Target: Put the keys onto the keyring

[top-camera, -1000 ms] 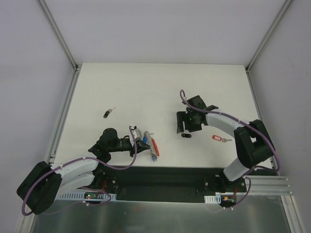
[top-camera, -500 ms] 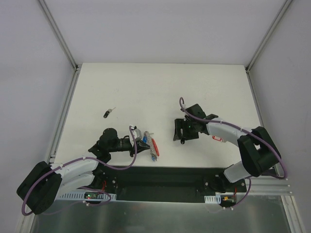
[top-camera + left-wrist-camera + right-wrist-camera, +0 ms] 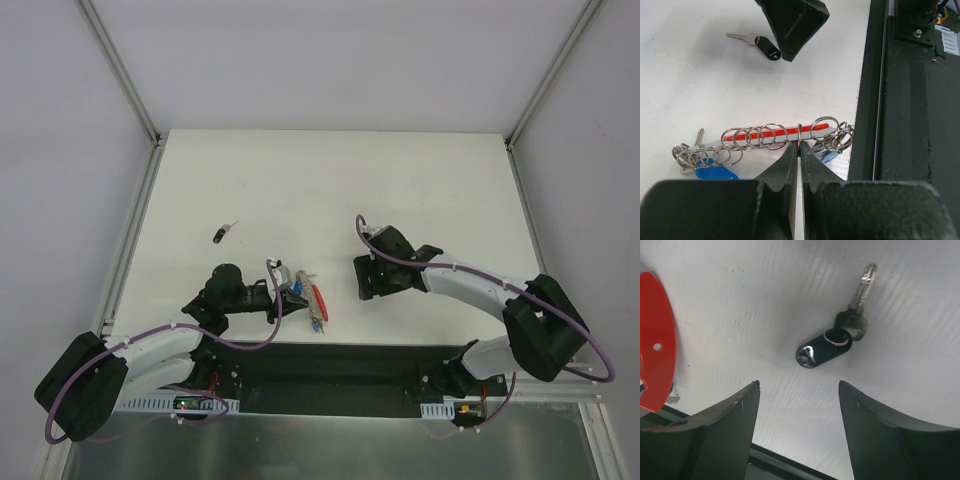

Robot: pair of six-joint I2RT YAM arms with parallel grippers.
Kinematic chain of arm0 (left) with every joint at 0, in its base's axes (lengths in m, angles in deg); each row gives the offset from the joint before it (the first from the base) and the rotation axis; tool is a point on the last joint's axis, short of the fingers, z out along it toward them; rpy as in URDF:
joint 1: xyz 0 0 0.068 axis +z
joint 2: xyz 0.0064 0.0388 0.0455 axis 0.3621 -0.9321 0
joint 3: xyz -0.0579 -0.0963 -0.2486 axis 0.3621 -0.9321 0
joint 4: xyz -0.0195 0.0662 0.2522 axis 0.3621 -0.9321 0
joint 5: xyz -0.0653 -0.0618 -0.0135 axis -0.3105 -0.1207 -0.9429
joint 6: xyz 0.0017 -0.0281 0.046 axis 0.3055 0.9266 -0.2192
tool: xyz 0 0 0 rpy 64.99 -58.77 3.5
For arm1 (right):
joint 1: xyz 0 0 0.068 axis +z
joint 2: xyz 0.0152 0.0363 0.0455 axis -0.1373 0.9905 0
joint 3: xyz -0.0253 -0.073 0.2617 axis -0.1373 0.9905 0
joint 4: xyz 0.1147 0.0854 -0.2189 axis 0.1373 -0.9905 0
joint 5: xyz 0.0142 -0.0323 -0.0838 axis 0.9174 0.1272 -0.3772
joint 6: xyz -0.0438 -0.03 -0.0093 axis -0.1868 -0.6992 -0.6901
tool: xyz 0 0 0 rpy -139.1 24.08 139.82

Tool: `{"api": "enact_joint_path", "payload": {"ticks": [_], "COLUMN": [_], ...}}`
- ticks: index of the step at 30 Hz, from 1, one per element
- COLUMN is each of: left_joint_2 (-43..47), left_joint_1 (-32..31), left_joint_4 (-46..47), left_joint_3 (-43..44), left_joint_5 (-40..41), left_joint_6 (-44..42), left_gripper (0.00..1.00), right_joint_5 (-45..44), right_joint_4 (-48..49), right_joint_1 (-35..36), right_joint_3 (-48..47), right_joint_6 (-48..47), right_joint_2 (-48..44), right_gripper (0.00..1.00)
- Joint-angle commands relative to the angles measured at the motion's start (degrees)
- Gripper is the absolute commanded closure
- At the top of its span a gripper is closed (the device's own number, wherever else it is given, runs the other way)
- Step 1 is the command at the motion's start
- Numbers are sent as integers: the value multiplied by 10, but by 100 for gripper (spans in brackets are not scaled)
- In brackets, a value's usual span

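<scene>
The keyring (image 3: 775, 135), a grey loop with a red band, several small rings and blue tags, is held up above the table's near edge (image 3: 312, 298). My left gripper (image 3: 799, 146) is shut on its thin metal edge (image 3: 290, 300). One key (image 3: 827, 350), with a black head and silver blade, lies on the white table just ahead of my open right gripper (image 3: 799, 390), not between the fingers. The left wrist view shows this same key (image 3: 765, 47) beside a right fingertip (image 3: 795, 22). From above, my right gripper (image 3: 368, 282) hides it. Another key (image 3: 224, 233) lies far left.
The black base strip (image 3: 900, 125) runs along the near table edge right beside the keyring. The keyring's red band (image 3: 655, 340) shows at the left edge of the right wrist view. White walls and metal rails (image 3: 135, 230) border the table.
My right gripper has moved left and toward the near edge, coming over the black-headed key, and its jaws have narrowed a little. The left gripper and keyring have stayed put.
</scene>
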Motion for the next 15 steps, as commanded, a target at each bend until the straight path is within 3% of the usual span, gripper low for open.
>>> {"api": "enact_joint_path", "payload": {"ticks": [1, 6, 9, 10, 12, 15], "left_joint_2": [1, 2, 0, 1, 1, -1], "left_joint_1": [-2, -2, -2, -2, -2, -2], "left_joint_4": [15, 15, 14, 14, 14, 14], "left_joint_3": [24, 24, 24, 24, 24, 24], "left_joint_5": [-22, -21, -20, -19, -19, -19], "left_joint_6": [-6, -7, -8, -9, -9, -8], "left_gripper": [100, 100, 100, 100, 100, 100], "right_joint_5": [-77, -85, -75, -59, -44, -14], "right_joint_4": [-33, -62, -49, -40, -33, -25], "right_joint_1": [-11, -16, -25, -30, -42, -46], "right_joint_3": [-26, -59, -55, -53, -52, -55], "right_joint_6": [-136, -339, -402, -422, -437, -460], "right_joint_2": [-56, -40, -27, -18, -11, 4], "right_gripper": [35, 40, 45, 61, 71, 68]}}
